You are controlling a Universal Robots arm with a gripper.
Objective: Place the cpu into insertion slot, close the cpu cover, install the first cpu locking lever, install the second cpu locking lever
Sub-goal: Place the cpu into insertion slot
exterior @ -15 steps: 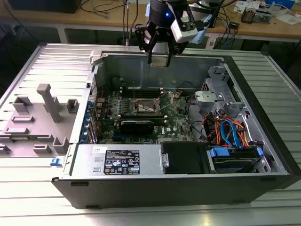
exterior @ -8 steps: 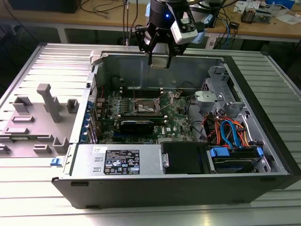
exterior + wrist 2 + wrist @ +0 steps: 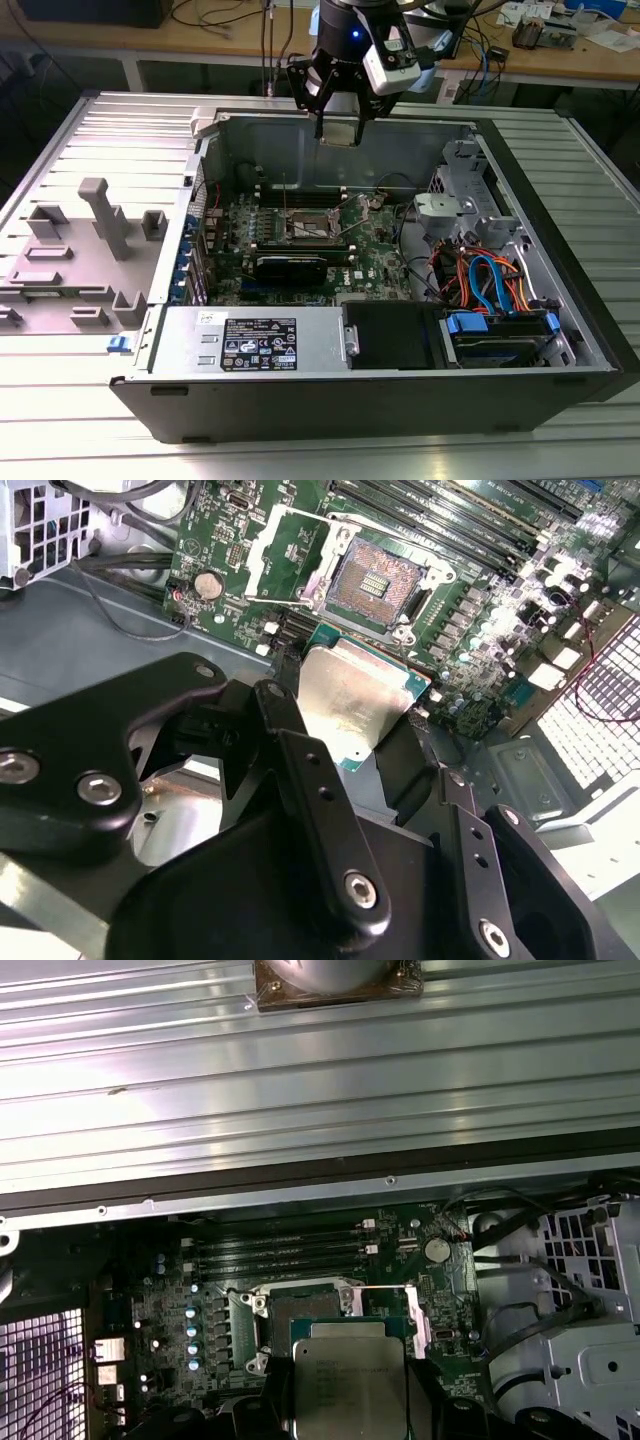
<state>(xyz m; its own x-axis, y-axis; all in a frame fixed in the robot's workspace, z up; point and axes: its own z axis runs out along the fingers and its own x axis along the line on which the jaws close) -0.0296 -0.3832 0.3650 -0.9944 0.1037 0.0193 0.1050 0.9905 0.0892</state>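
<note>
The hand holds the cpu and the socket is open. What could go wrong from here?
1. The hand grips the cpu by its edges; a slip could drop it onto the motherboard.
2. The socket contacts lie exposed; a skewed landing might bend them.
3. The cpu cover sits open beside the socket and could snag the hand.

My gripper (image 3: 338, 132), clamped on the cpu (image 3: 350, 705), hangs over the open top of the case (image 3: 350, 405), and I see free air straight down to the socket (image 3: 312, 228). The cpu cover (image 3: 285, 550) is swung back to one side, leaving the socket's opening bare but crowding that edge. Memory slots (image 3: 450, 510) run low along another side. In the exterior view the black heatsink (image 3: 290, 268) sits just beside the socket, nearer the camera. A drive cage (image 3: 450, 205) and tangled cables (image 3: 485, 280) fill the exterior view's right. The back wall (image 3: 300, 150) rises close behind me.
</note>
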